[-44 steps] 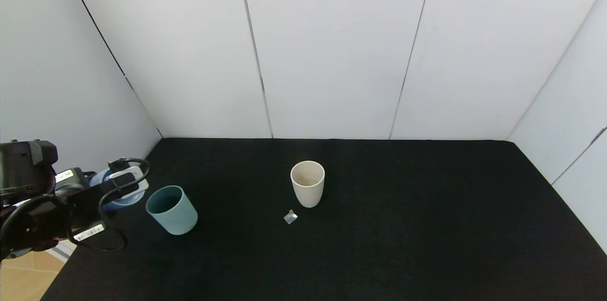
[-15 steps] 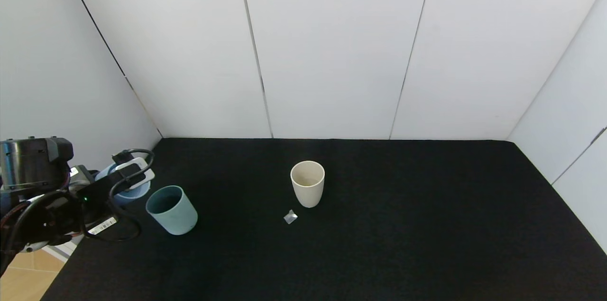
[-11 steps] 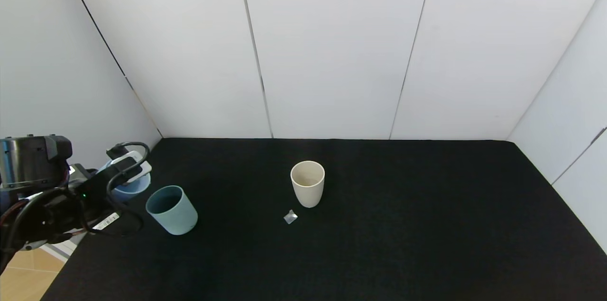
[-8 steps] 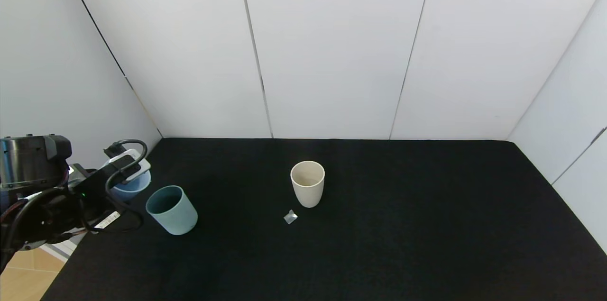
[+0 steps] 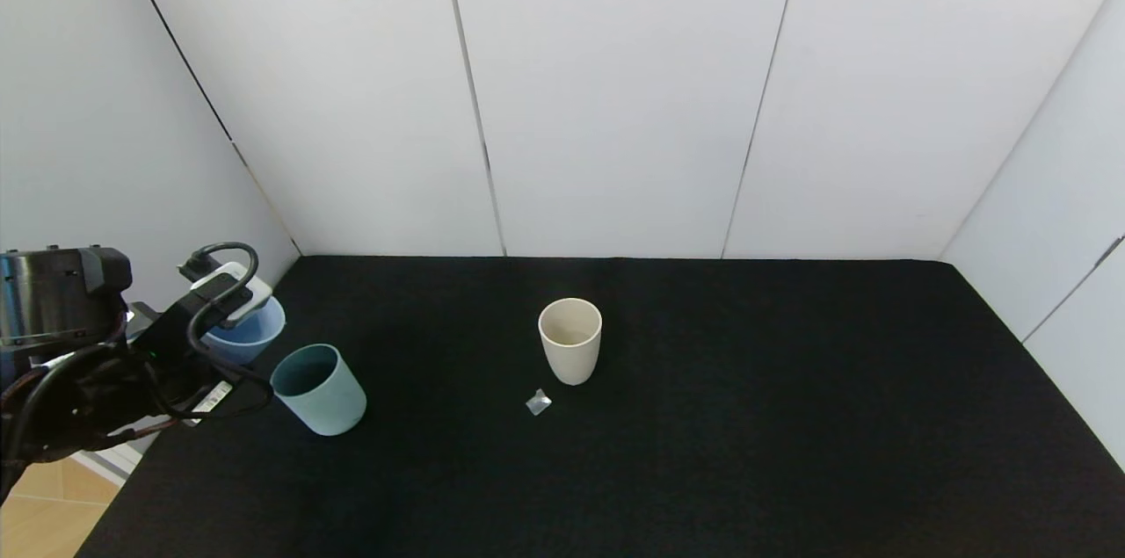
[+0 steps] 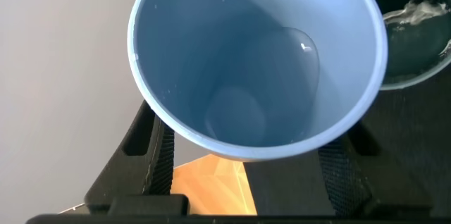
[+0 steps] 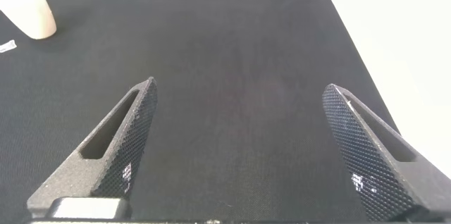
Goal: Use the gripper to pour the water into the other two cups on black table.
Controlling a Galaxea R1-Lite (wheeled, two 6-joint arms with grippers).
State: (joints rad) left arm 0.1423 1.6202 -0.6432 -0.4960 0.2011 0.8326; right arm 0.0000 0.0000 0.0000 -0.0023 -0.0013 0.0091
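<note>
The left pincer [image 5: 230,321] grips the light blue cup [image 5: 250,334] beside the teal cup [image 5: 318,388]; right pincer [image 7: 239,146] released.

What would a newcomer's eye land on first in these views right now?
Probably the left gripper at the black table's left edge, holding the light blue cup raised beside the teal-green cup. Next, the cream cup standing alone mid-table, a clear plastic scrap before it.

Light is bright and even, and shadows on the black bench [image 5: 703,452] are weak. Wall panels [image 5: 615,101] lean outward at the edges.
</note>
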